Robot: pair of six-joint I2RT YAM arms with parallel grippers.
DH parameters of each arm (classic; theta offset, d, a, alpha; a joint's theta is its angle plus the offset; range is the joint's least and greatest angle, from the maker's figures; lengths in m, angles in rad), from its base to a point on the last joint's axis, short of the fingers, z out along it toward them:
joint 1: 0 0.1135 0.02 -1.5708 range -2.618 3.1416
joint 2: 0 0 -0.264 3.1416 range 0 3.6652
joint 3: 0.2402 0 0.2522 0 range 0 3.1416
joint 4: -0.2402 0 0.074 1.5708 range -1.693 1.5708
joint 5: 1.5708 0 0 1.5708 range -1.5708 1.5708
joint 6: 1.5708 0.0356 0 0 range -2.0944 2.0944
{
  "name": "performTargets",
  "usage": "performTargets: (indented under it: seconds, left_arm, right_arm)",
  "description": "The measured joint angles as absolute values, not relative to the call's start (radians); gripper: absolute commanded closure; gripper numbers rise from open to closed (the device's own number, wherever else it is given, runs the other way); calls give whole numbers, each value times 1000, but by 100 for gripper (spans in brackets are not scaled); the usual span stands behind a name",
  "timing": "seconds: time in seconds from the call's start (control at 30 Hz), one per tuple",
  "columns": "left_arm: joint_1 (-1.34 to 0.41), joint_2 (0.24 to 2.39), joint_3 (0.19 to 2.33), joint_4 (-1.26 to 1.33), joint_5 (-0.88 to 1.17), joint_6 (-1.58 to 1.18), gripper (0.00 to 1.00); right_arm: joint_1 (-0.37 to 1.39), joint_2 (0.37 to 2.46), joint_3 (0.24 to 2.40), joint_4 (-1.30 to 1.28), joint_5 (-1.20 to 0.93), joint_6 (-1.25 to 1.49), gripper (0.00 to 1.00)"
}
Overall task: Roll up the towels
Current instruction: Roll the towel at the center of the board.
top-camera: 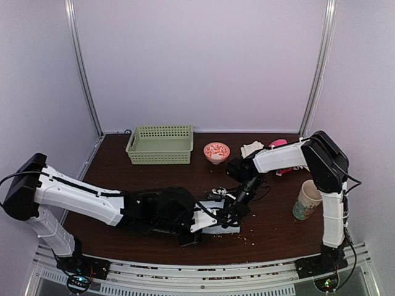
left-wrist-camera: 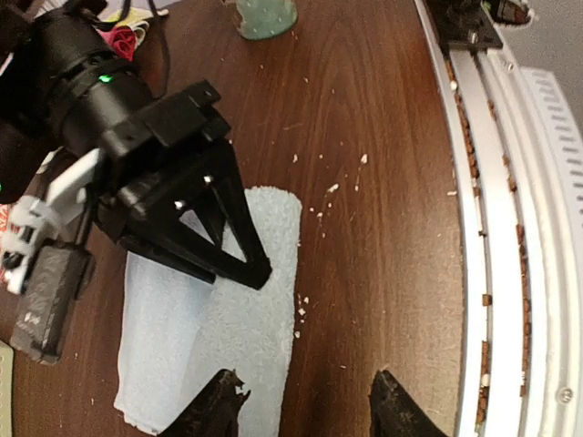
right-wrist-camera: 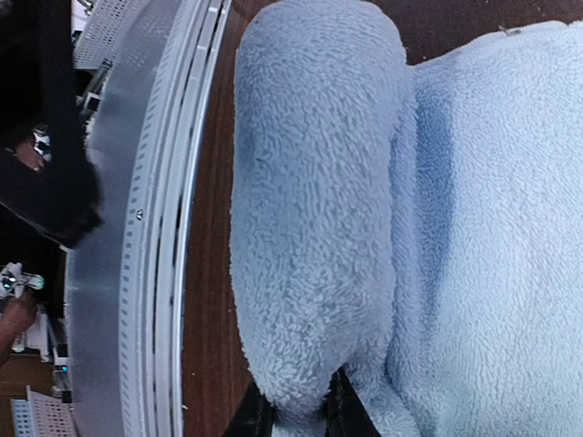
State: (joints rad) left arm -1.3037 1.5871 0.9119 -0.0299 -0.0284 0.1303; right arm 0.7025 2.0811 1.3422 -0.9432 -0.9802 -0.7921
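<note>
Two arms meet over the pale blue towel point(left-wrist-camera: 219, 328). It lies on the dark brown wood-grain table point(left-wrist-camera: 364, 137) near the front edge, about midway between the bases and close to the ribbed metal rail point(left-wrist-camera: 510, 228). Look at that fabric in the right wrist view: thick, fuzzy fleece, looped all over. The side nearest the rail forms a plump rounded roll lying against the flat part. From the left wrist view it reads as a long strip with soft rounded corners.

The right gripper point(left-wrist-camera: 253, 271), matte black with triangular fingers, comes to a narrow point right on the cloth. Its jaws are nearly together, with a tuck of the rolled fleece pinched between them. The left gripper point(left-wrist-camera: 305, 414) stands wide with nothing in it, one jagged black fingertip over the towel's end and the other over bare wood. Pale crumbs point(left-wrist-camera: 332, 188) speckle the table around the towel.

Further back, the off-white towel point(top-camera: 251, 148) sits crumpled, well apart, near a small bowl point(top-camera: 216, 151) patterned in pink and white. A pale green plastic basket point(top-camera: 160, 145) with perforated walls stands at the back left. A paper cup point(top-camera: 307, 200) with a greenish print stands by the right arm; the print is too small to read.
</note>
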Motion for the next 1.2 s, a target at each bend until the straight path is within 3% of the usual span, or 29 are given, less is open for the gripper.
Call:
performTargets:
  seconds: [0.4,0.63,0.77,0.9,1.2]
  left_arm:
    - [-1337,1836,1050,-72,-229,352,48]
    - [-1344,1890,1077,-72,-216,387,66]
    - [-1344,1907,1094,-76,-200,384,77]
    - [-1344,1919,1115,-86,-190,375,81]
    - [-1319,1938,1189,-194,-127,323,82]
  right_arm:
    - [688,2188,1393,-1161,-1100,-854,92]
    - [687,2205,1410,-1208,-1101,-870,91]
    - [683,2206,1415,-1233,-1088,-871,78]
    - [676,2188,1427,-1255,-1063,-863,65]
    - [592,1976,1642,-1268,-925,-778,60]
